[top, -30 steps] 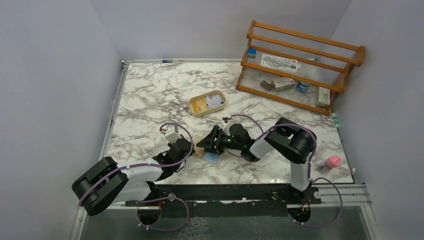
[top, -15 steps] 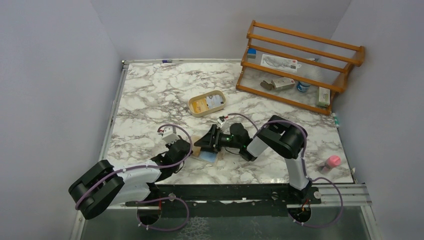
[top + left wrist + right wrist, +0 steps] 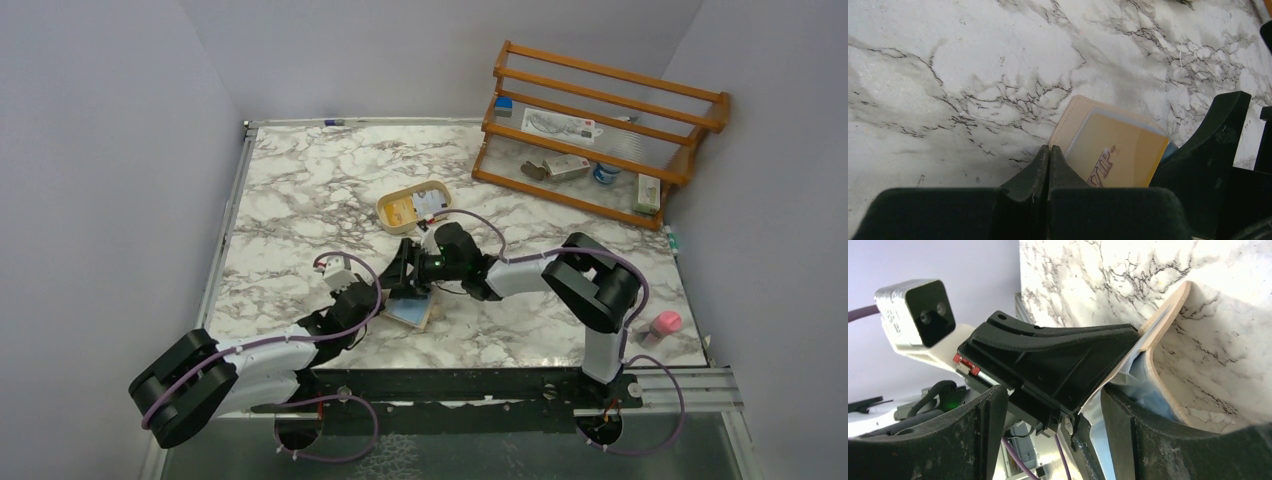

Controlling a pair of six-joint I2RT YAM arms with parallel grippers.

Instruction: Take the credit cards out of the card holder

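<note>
The tan card holder (image 3: 422,318) lies open near the table's front middle, with a light blue credit card (image 3: 408,312) showing in it. In the left wrist view its tan edge (image 3: 1074,115) holds a yellow card marked VIP (image 3: 1113,155). My left gripper (image 3: 1048,149) is shut, its tips resting at the holder's near corner. It also shows in the top view (image 3: 366,300). My right gripper (image 3: 402,278) is open over the holder. In the right wrist view its jaws (image 3: 1053,395) straddle the lifted tan flap (image 3: 1168,315), with the pale blue card (image 3: 1145,385) against one finger.
An oval beige tray (image 3: 390,215) with cards in it stands behind the holder. A wooden rack (image 3: 600,130) with small items stands at the back right. A pink object (image 3: 665,323) lies near the right front edge.
My right gripper has reached left and further over the holder, and the holder has shifted slightly left. My left gripper stays at the holder's left edge.
</note>
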